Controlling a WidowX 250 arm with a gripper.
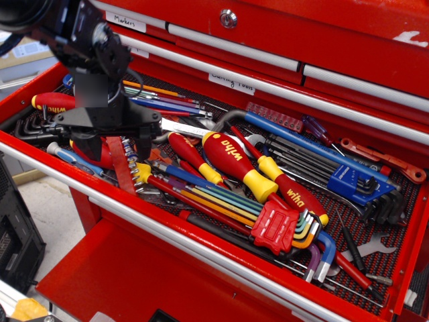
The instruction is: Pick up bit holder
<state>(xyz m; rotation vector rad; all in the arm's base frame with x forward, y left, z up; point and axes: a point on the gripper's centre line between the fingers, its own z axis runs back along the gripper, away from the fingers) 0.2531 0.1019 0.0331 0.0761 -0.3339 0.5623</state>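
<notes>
The bit holder (122, 169) is a long narrow red strip with short silver bits along its right edge. It lies flat at the front left of the open tool drawer, next to a red-handled screwdriver (100, 153). My black gripper (115, 151) is low over the strip's upper end, and its open fingers stand one on each side of the strip. The left finger (89, 149) is over the screwdriver handle and the right finger (143, 144) is just past the bits. The strip's top end is hidden behind the gripper body.
The drawer is crowded: red-and-yellow Wiha screwdrivers (231, 157), a chunky red block of rainbow hex keys (275, 225), a paler red bit strip (273, 115), a blue hex key holder (355, 181) and black hex keys (40, 127). The drawer's front rail (167, 231) runs just below the strip.
</notes>
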